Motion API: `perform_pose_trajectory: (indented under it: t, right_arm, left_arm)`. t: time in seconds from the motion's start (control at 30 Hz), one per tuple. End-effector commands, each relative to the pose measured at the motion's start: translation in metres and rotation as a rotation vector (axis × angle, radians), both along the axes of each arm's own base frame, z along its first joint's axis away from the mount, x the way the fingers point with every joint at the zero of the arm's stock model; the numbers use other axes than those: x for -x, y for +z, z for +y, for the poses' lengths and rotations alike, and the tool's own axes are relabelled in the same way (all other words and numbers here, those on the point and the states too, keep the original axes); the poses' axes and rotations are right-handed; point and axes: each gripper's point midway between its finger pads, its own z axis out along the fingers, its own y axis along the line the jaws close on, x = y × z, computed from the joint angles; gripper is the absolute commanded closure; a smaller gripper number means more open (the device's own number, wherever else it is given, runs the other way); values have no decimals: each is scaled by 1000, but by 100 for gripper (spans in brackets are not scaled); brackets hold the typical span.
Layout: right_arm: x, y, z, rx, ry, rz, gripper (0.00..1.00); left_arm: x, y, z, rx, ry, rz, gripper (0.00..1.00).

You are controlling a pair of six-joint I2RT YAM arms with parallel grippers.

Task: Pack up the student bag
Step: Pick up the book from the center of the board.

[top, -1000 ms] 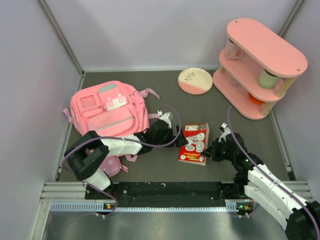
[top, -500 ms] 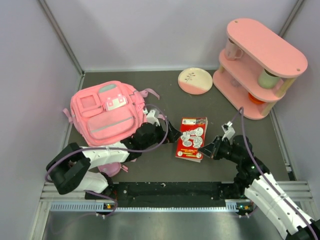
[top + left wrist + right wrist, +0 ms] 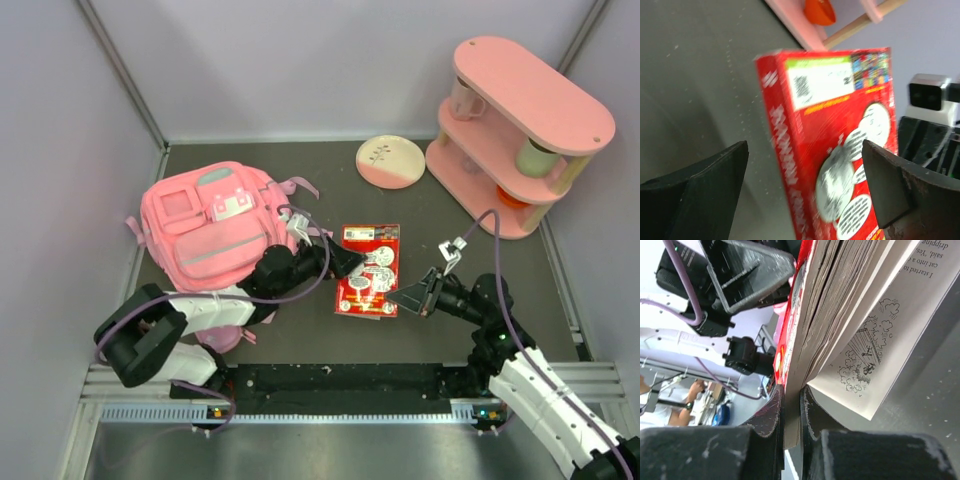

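The pink student bag (image 3: 215, 225) lies flat at the left of the table, front pockets up. A red paperback book (image 3: 368, 270) is held up off the table just right of it. My right gripper (image 3: 402, 298) is shut on the book's lower right edge. In the right wrist view its fingers (image 3: 771, 415) pinch the cover and a stack of pages (image 3: 840, 305), and one loose page hangs open. My left gripper (image 3: 350, 259) is open at the book's left edge. In the left wrist view the red book (image 3: 835, 130) stands between the spread fingers (image 3: 887, 180) without touching them.
A pink two-tier shelf (image 3: 520, 130) with cups and an orange item stands at the back right. A pink-and-cream plate (image 3: 391, 161) lies left of it. A small pink pouch (image 3: 222, 333) lies under my left arm near the front rail. Walls close in on both sides.
My right gripper has carried the book leftward toward the bag and turned it. My left arm has risen, its gripper staying at the book's left edge.
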Motion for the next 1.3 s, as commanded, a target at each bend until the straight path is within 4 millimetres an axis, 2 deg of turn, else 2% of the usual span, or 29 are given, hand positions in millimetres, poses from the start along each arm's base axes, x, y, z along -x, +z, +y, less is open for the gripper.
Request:
perform_pose_trajectory:
  t: [0.0, 0.07, 0.2, 0.23, 0.3, 0.33, 0.4, 0.43, 0.47, 0.5, 0.53, 0.57, 0.6, 0.63, 0.67, 0.73, 0.77, 0.8, 0.9, 1.0, 1.1, 1.17, 1.23, 1.27]
  right_arm:
    - [9, 37, 10, -91, 111, -153, 100]
    - [8, 29, 13, -64, 144, -143, 100]
    - [0, 26, 15, -44, 139, -148, 100]
    - [-3, 27, 16, -34, 133, -150, 100]
    - [-13, 19, 16, 8, 115, -143, 100]
    - [-17, 20, 17, 28, 108, -132, 100]
    - [-31, 13, 14, 82, 58, -120, 100]
    - [-42, 14, 12, 110, 16, -98, 96]
    - [-56, -2, 2, 179, -80, -33, 80]
    - [-64, 0, -4, 201, -134, -18, 67]
    - [-70, -2, -10, 226, -185, -2, 44]
    - [-77, -6, -21, 264, -262, 11, 21]
    - [-77, -8, -26, 274, -288, 23, 18]
    - [-75, 4, -30, 248, -318, -8, 14]
    - [-72, 6, -32, 219, -335, 2, 8]
    - [-63, 5, -32, 163, -335, 12, 7]
    - [-53, 15, -27, 80, -313, 31, 6]
    - [-49, 11, -24, 41, -300, 39, 5]
    - [-28, 16, -8, -119, -232, 82, 5]
    - [-16, 19, 4, -190, -196, 106, 4]
    - [-16, 23, 14, -189, -181, 110, 3]
    - [-14, 37, 23, -231, -134, 87, 3]
    - [-15, 36, 32, -243, -107, 100, 2]
    - [-15, 48, 34, -286, -97, 66, 2]
  left_arm:
    - [12, 52, -13, 170, -130, -154, 2]
    - [16, 63, -15, 207, -166, -190, 5]
    - [25, 71, -21, 225, -240, -217, 25]
    - [28, 71, -21, 224, -256, -218, 37]
    - [29, 71, -21, 225, -262, -218, 55]
    - [28, 73, -19, 229, -249, -221, 73]
    - [26, 68, -14, 215, -227, -211, 88]
    - [25, 71, -11, 216, -210, -218, 95]
    - [20, 69, -5, 211, -167, -210, 100]
    - [16, 64, -2, 187, -137, -196, 100]
    - [14, 72, 5, 195, -99, -208, 100]
    - [2, 69, 16, 185, -4, -193, 100]
    - [-3, 71, 23, 179, 45, -193, 100]
    - [-5, 72, 33, 160, 95, -177, 100]
    - [-17, 75, 47, 155, 198, -177, 100]
    - [-18, 86, 63, 166, 268, -188, 100]
    - [-18, 89, 69, 177, 294, -183, 100]
    - [-17, 101, 78, 206, 328, -196, 100]
    - [-17, 111, 91, 260, 384, -192, 100]
    - [-18, 114, 101, 318, 435, -186, 100]
    - [-20, 115, 100, 347, 436, -183, 100]
    - [-20, 118, 94, 359, 415, -184, 100]
    - [-22, 119, 90, 374, 403, -185, 100]
    - [-23, 119, 89, 381, 400, -179, 100]
